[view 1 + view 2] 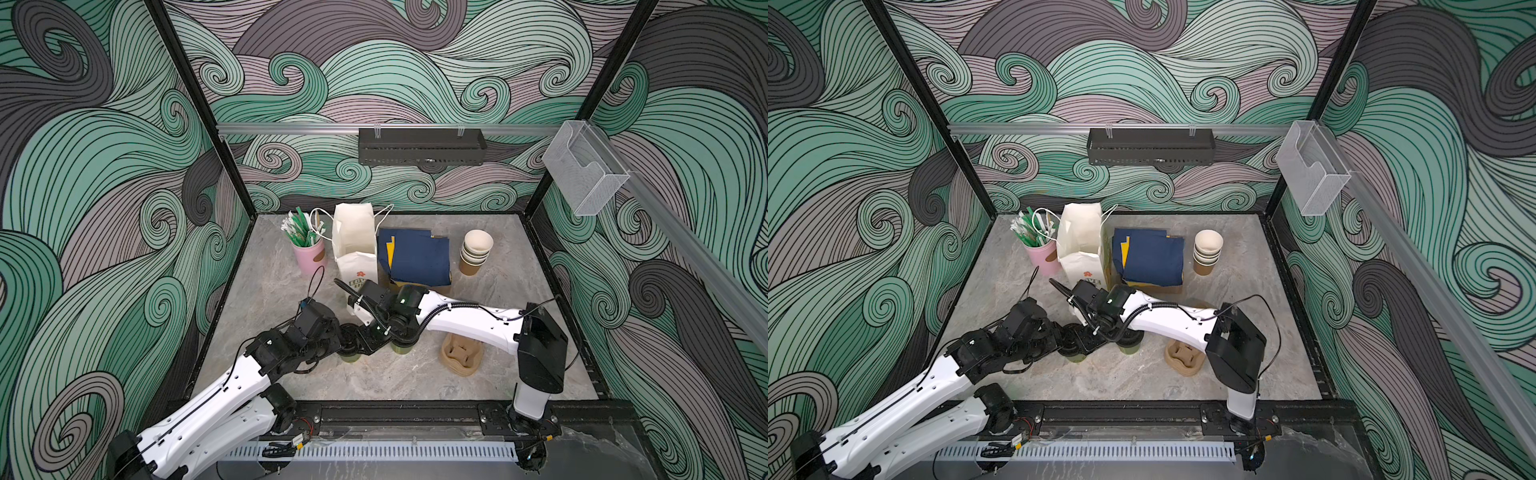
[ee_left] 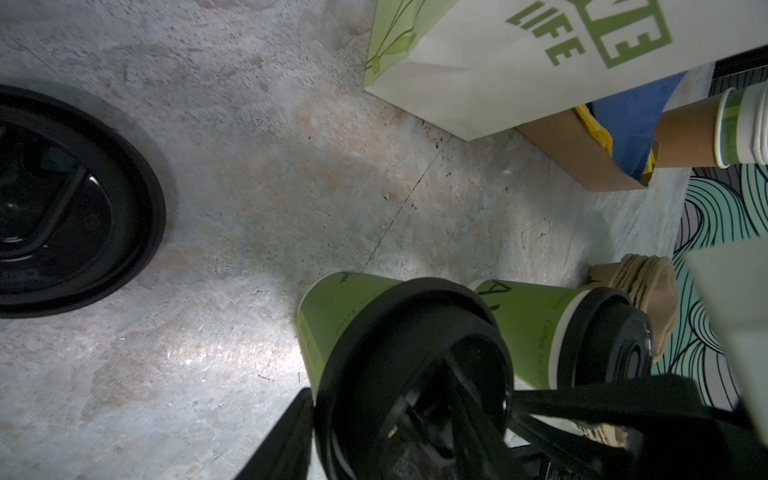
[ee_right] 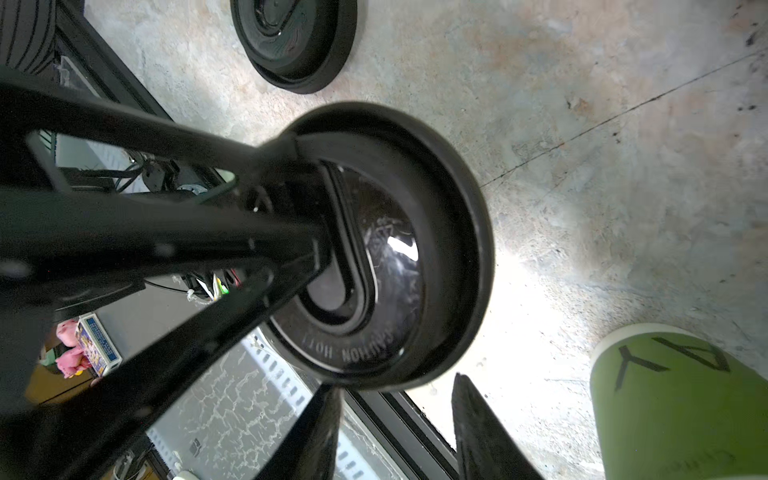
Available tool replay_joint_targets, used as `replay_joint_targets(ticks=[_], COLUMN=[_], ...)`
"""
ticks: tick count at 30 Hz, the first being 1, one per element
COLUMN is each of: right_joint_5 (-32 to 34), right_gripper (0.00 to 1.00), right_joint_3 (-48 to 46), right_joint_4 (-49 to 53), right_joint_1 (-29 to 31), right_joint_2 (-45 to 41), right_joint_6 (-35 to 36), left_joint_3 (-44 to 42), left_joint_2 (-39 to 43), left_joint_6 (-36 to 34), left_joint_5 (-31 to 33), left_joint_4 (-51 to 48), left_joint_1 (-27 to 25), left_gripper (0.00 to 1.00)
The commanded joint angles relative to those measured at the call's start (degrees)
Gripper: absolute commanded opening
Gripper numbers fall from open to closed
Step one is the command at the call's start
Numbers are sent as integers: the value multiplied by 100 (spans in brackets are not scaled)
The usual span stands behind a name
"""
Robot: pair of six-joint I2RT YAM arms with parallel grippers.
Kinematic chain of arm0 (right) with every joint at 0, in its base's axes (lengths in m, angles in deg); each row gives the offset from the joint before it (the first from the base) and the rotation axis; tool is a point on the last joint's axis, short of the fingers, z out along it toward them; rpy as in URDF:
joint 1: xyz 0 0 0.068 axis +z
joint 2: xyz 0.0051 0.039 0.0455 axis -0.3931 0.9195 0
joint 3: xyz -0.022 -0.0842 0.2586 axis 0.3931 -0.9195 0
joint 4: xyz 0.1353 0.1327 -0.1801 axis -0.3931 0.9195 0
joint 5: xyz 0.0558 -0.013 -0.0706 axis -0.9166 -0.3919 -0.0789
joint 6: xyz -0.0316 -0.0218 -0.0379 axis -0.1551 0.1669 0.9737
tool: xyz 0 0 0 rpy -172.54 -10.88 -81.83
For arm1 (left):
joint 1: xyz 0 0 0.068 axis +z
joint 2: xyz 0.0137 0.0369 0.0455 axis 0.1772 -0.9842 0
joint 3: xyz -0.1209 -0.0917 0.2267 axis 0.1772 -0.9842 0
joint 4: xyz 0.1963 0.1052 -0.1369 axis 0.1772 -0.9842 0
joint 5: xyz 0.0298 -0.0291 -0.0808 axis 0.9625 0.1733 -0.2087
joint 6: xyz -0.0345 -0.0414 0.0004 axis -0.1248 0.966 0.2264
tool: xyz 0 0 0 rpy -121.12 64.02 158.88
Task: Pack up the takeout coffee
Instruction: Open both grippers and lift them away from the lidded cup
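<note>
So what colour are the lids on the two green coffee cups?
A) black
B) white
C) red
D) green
A: in the left wrist view the near green cup wears a black lid, and the far green cup has a black cap too.

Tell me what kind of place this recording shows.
Probably a mock café takeout counter inside a robot test enclosure: lidded green cups, a printed paper bag, stacked empty cups.
</note>
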Motion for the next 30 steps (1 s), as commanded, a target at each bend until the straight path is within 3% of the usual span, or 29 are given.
replay_joint_targets(ticks=[1,21,26,30], right_joint_5=[274,924,1150,1819], right_gripper=[46,46,46,42], right_joint_3=[207,-897,-1211,-1503], right_joint_4=[15,13,81,512], right_joint_1=[-9,-310,-466,-657], right_joint_2=[-594,-2354,-2901,-3552], right_joint_6=[100,-383,-677,-1046], left_joint_3=[-137,402,898,1362], left_joint_2=[-5,284,344,489], left_joint_6=[-72,-294,-396,-613], left_joint_5=[-15,218,747,1374], left_joint_4=[-389,-213,-743,-999], left_joint_1=[41,44,41,41], left_gripper=[52,71,74,74])
